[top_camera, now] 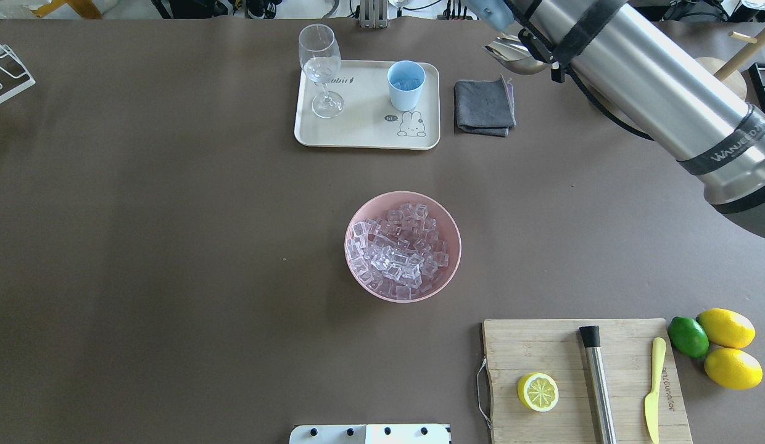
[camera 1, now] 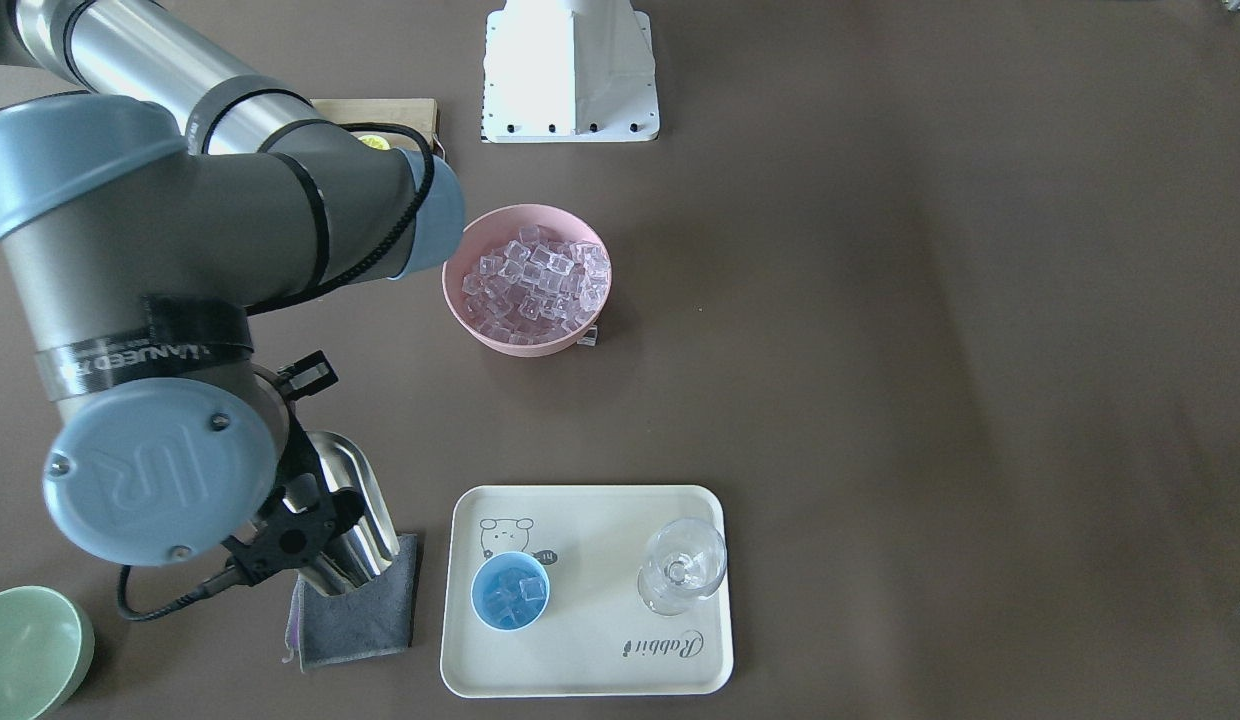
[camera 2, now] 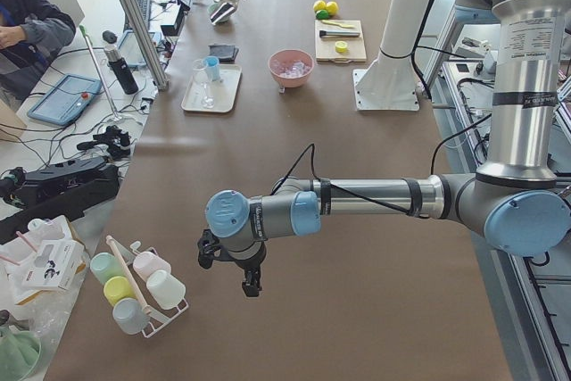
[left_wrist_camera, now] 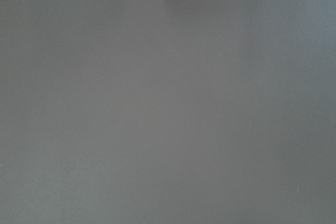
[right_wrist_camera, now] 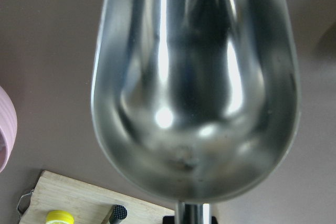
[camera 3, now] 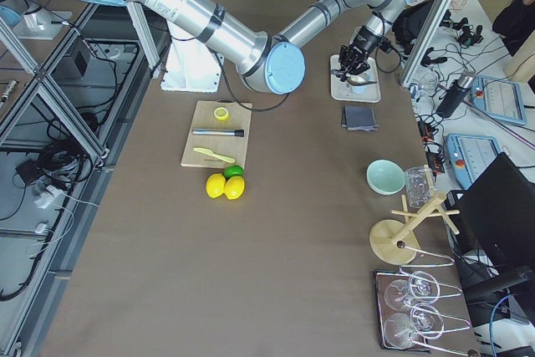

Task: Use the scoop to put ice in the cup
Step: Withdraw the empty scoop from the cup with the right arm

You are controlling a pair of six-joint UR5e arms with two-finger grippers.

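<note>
Grasping the scoop (camera 1: 352,505), the right tool (camera 1: 298,535) is clenched on it and holds it off the table (camera 1: 930,350), above the grey cloth (camera 1: 365,620) just beside the tray (camera 1: 590,662). The right wrist view shows the trough bare and empty.

Task status:
- Done: the cup (camera 1: 510,592) stands on the tray and holds several cubes of ice (camera 1: 528,588).
- Left: the cup appears only part filled. Most of the ice lies in the pink bowl (camera 1: 520,346), well apart from the tray. One loose cube (camera 1: 588,338) lies on the table just beside the bowl.
- Judgement: the task is well advanced. If a further load is required, the empty scoop must go to the bowl first. If not, setting the scoop down on the cloth is the likely closing step.

Left tool (camera 2: 245,278): it shows only in the side view, high over bare table and far from the task's things. Whether it is released or clenched cannot be told.

Legible writing:
- Tray: "Rabbit" along one edge, and "hi" in a small speech bubble beside the animal drawing.
- Strap (top_camera: 734,148) on the right arm: "WANJEED".
- Joint cap (camera 1: 150,470): the raised letters "UR".
- Cutting board, beside the yellow knife: printed, but too small to read with certainty.
</note>
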